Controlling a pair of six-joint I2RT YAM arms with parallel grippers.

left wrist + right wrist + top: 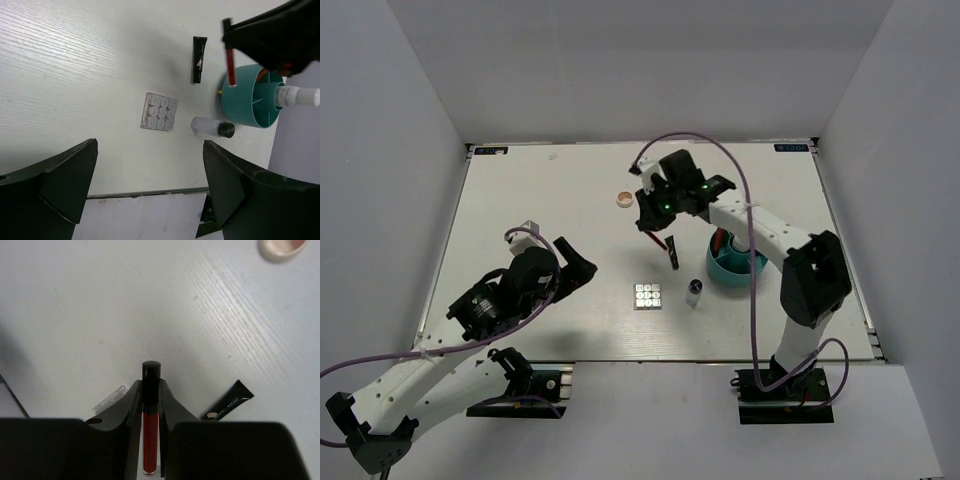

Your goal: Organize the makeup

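Observation:
My right gripper (652,222) is shut on a thin red-and-black lip gloss tube and holds it above the table, left of the teal divided tub (735,268). It shows too in the left wrist view (229,60). The black tube (673,253) lies on the table just below the gripper. The square palette (647,296) and the black-capped vial (693,292) lie side by side nearer the front. The round peach compact (623,199) sits farther back. A white bottle (300,96) rests in the tub (247,102). My left gripper (578,262) is open and empty, left of the palette.
Something red (720,240) sticks up in the tub beside the right arm. White walls enclose the table on three sides. The table's front edge (150,192) shows between my left fingers (240,180) in the left wrist view. A clear item (110,397) peeks from behind my right gripper's left finger.

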